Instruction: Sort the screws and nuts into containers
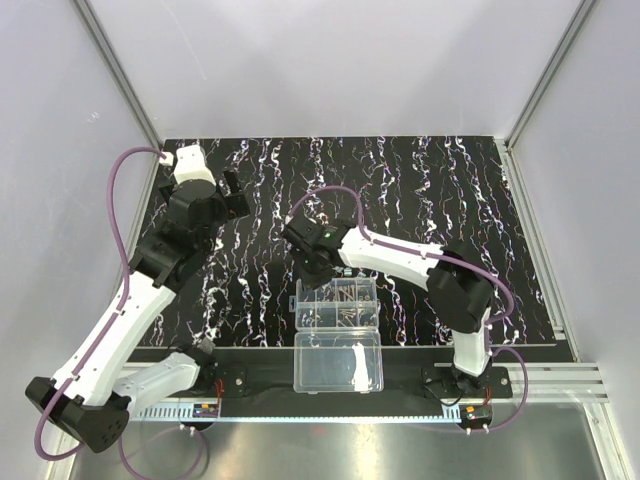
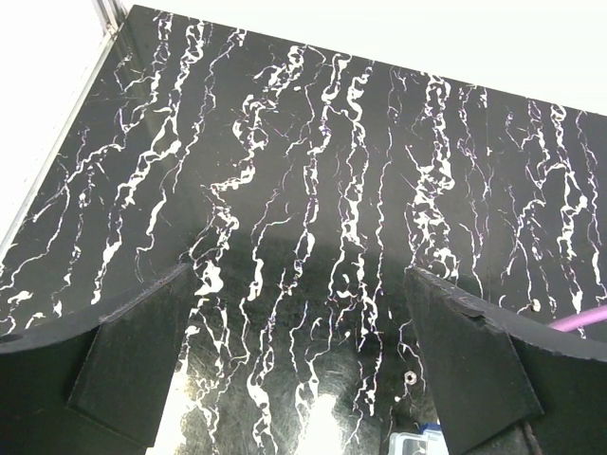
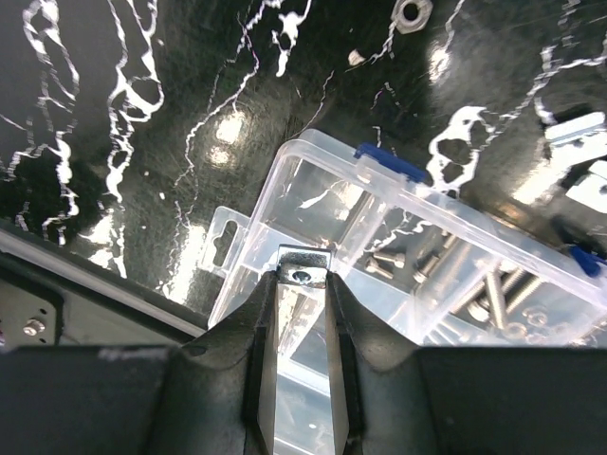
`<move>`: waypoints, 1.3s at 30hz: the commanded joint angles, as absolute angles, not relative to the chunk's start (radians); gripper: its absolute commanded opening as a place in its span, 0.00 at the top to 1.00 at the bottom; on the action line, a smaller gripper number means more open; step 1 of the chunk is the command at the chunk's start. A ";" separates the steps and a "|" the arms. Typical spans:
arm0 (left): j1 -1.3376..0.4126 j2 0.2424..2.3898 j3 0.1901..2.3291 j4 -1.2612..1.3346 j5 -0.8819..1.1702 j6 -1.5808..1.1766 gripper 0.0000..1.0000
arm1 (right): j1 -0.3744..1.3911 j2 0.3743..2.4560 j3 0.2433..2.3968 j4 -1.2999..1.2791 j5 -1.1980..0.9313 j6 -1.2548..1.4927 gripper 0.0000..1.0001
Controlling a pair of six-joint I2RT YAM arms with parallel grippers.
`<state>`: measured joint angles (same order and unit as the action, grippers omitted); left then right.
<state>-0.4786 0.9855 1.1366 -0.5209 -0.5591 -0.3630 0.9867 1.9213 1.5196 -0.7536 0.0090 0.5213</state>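
Pinching a nut [image 3: 303, 276] between its tips, my right gripper [image 3: 303, 282] hangs over the box's [image 3: 283, 178] far-left corner; left gripper [image 2: 299, 275] stands spread.

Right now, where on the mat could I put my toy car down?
The far right of the mat, between the right arm and the rail, looks bare. It is crowded at the box, where the right tool holds a nut.

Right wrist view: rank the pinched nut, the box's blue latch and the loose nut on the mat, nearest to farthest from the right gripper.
1. Pinched nut: between the tips of the right gripper, over the box.
2. Blue latch: on the box's far rim.
3. Loose nut: on the mat beyond the box.
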 commanded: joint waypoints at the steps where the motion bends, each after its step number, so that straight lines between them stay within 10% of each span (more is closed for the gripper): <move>1: -0.472 0.982 1.140 -0.460 -0.540 -0.373 0.01 | 1.002 1.951 1.560 -0.744 -0.026 0.506 0.99; 7: -0.472 0.983 1.140 -0.457 -0.534 -0.370 0.01 | 1.003 1.974 1.549 -0.741 -0.032 0.506 0.94; 20: -0.472 0.983 1.137 -0.453 -0.523 -0.367 0.01 | 1.000 1.937 1.620 -0.767 0.018 0.500 0.46; 39: -0.472 0.991 1.131 -0.448 -0.518 -0.367 0.01 | 0.712 1.922 1.473 -0.818 0.129 0.537 0.43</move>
<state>-0.4774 0.9859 1.1358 -0.5129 -0.5266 -0.3637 0.6876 1.9366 1.5173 -0.8310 0.1329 0.5274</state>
